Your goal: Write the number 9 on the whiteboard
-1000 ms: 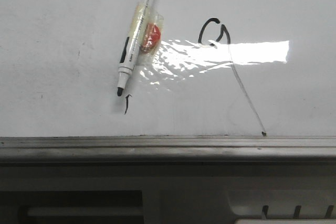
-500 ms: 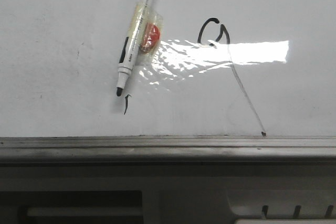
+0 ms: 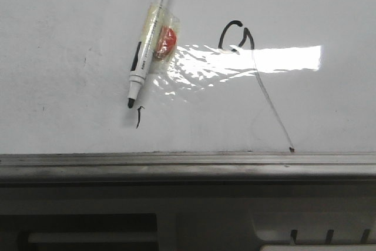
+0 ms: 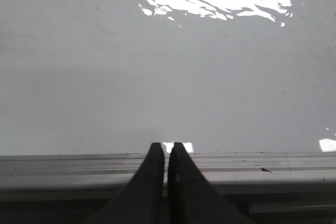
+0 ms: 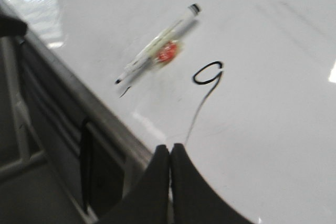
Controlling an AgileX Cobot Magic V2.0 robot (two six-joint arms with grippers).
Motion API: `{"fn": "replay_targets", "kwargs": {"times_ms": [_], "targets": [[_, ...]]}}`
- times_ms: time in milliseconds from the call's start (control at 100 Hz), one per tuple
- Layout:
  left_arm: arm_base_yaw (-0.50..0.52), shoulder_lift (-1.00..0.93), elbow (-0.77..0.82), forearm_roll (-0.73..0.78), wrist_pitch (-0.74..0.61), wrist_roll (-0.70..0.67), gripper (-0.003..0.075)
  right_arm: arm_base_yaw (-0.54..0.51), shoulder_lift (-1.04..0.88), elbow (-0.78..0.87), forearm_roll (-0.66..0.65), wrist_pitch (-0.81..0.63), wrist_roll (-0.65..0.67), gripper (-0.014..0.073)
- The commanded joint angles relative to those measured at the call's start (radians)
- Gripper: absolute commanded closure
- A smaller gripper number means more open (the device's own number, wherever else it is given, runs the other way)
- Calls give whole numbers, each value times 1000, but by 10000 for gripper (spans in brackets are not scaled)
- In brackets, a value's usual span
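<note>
The whiteboard (image 3: 70, 22) fills the front view, glossy white with a grey metal rail (image 3: 188, 164) along its near edge. The number 9 (image 3: 236, 34) is drawn on it in black, a small loop with a faint slanted tail running down to the rail; it also shows in the right wrist view as number 9 (image 5: 207, 73). A white marker pen (image 3: 150, 39) with a red blob taped to it lies on the board left of the figure, tip pointing toward the rail. My left gripper (image 4: 167, 145) is shut and empty over the rail. My right gripper (image 5: 169, 147) is shut and empty near the tail's end.
A short black tick mark (image 3: 139, 116) sits just below the pen's tip. Bright glare (image 3: 276, 58) crosses the board over the figure. Below the rail runs a dark frame (image 3: 88, 227) with slots.
The pen, the figure and the tick mark have all shifted slightly left in the front view. Nothing was picked up or released.
</note>
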Motion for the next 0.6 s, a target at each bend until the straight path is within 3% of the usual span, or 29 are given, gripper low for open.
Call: {"fn": "replay_targets", "kwargs": {"times_ms": [0, 130, 350, 590], "targets": [[1, -26, 42, -11, -47, 1, 740, -99, 10, 48, -14, -238, 79, 663], [1, -26, 42, -11, -47, 1, 740, -285, 10, 166, -14, -379, 126, 663], [1, -26, 42, -11, -47, 1, 740, -481, 8, 293, -15, -392, 126, 663], [1, -26, 42, -11, -47, 1, 740, -559, -32, 291, -124, -162, 126, 663]]}}
